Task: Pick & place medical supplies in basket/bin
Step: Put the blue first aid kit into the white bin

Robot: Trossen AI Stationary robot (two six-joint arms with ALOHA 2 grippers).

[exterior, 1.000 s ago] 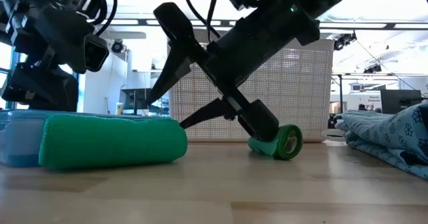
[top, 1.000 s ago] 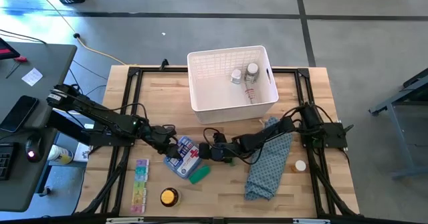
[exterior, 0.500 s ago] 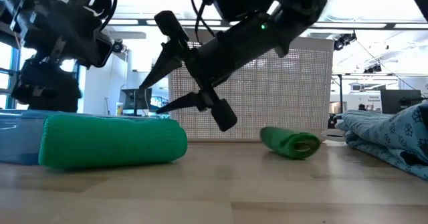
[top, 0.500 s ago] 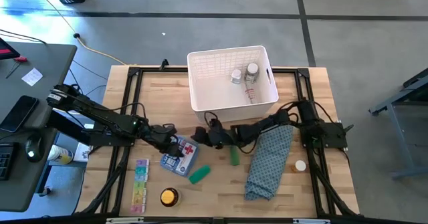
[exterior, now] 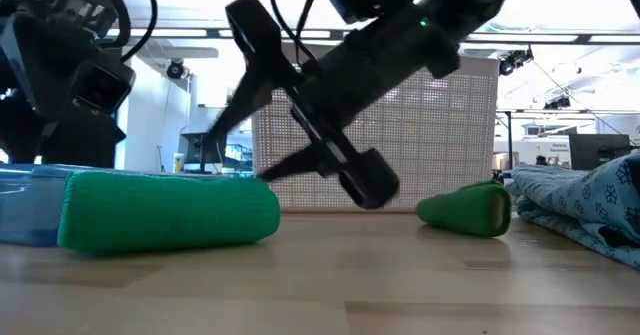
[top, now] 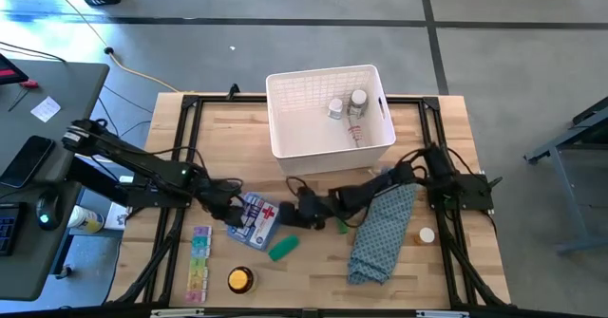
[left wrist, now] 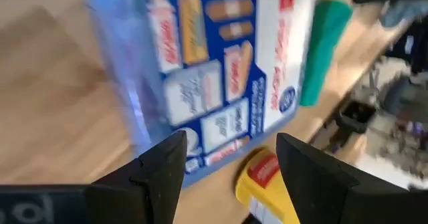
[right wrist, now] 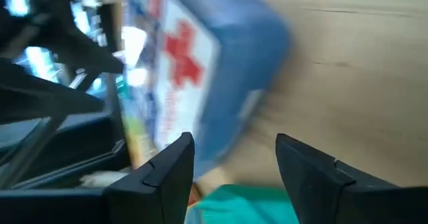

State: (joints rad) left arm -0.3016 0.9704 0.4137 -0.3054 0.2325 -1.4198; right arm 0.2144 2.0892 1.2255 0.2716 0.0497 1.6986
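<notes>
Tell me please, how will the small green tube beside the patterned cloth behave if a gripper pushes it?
The green tube lies on its side on the bare wood table and looks round, so it would probably roll. It seems small and likely light. The cloth next to it might stop it.

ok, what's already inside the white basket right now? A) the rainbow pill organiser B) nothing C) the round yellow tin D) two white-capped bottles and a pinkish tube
D: the high view shows two white-capped bottles and a pinkish tube inside the white basket, while the yellow tin and pill organiser lie on the table.
</notes>
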